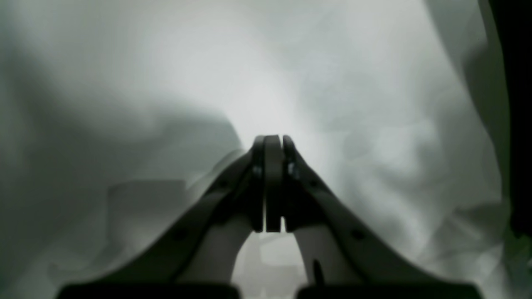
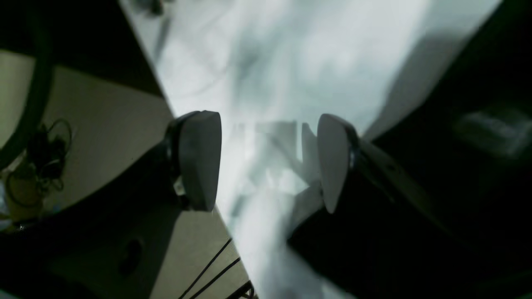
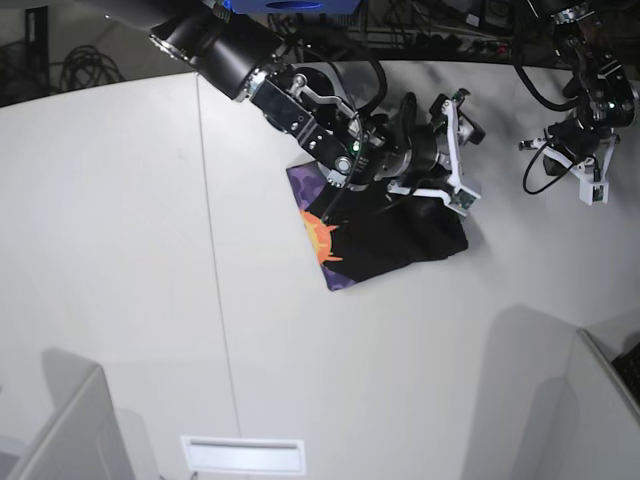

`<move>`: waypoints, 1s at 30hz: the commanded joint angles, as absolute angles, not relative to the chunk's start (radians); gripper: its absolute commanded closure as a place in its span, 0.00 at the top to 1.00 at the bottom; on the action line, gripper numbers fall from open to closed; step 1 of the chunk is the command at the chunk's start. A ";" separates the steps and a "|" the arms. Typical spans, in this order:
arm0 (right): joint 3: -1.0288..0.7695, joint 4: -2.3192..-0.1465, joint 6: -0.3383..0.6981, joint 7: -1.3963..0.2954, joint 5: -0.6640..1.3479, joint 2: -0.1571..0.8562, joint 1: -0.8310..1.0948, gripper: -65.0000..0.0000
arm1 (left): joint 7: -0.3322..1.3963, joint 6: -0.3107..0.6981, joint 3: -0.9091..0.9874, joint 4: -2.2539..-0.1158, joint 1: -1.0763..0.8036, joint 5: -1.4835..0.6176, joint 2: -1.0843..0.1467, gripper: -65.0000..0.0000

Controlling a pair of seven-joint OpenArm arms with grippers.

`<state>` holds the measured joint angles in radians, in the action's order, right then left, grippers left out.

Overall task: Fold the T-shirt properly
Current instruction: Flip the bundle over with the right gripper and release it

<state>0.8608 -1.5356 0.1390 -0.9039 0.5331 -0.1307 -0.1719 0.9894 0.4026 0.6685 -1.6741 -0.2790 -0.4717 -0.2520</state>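
Note:
The T-shirt (image 3: 395, 238) lies on the white table (image 3: 120, 250) as a small folded black bundle. Its purple and orange sun print (image 3: 318, 232) shows along the left edge. My right gripper (image 3: 462, 160) hovers over the bundle's upper right corner, and its arm lies across the top of the cloth. In the right wrist view, nothing sits between the widely parted fingers (image 2: 199, 160) of the right gripper (image 2: 266, 162). My left gripper (image 3: 592, 188) hangs at the far right, away from the shirt. The left wrist view shows the left gripper (image 1: 272, 143) shut and empty over bare table.
Grey panels stand at the bottom left (image 3: 60, 430) and bottom right (image 3: 610, 400) corners. A white slot plate (image 3: 240, 455) sits at the table's front edge. A seam (image 3: 215, 300) runs down the table. Cables (image 3: 90, 65) lie behind the back edge.

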 commanded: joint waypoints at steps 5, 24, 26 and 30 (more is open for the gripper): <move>0.808 -1.670 0.143 -0.885 0.533 -0.137 -0.202 0.53 | 0.972 0.407 0.740 -1.719 -0.277 -0.478 -0.272 0.00; 0.231 -1.685 0.143 -0.796 0.539 0.015 -0.062 0.00 | 0.997 0.499 0.730 -1.859 -0.303 -0.613 -0.176 0.00; 0.222 -1.685 0.143 -0.796 0.539 0.016 -0.053 0.00 | 1.059 0.498 0.733 -1.862 -0.286 -0.696 -0.176 0.00; 0.219 -1.685 0.143 -0.794 0.538 0.054 -0.041 0.00 | 1.141 0.496 0.731 -1.860 -0.252 -0.828 -0.170 0.00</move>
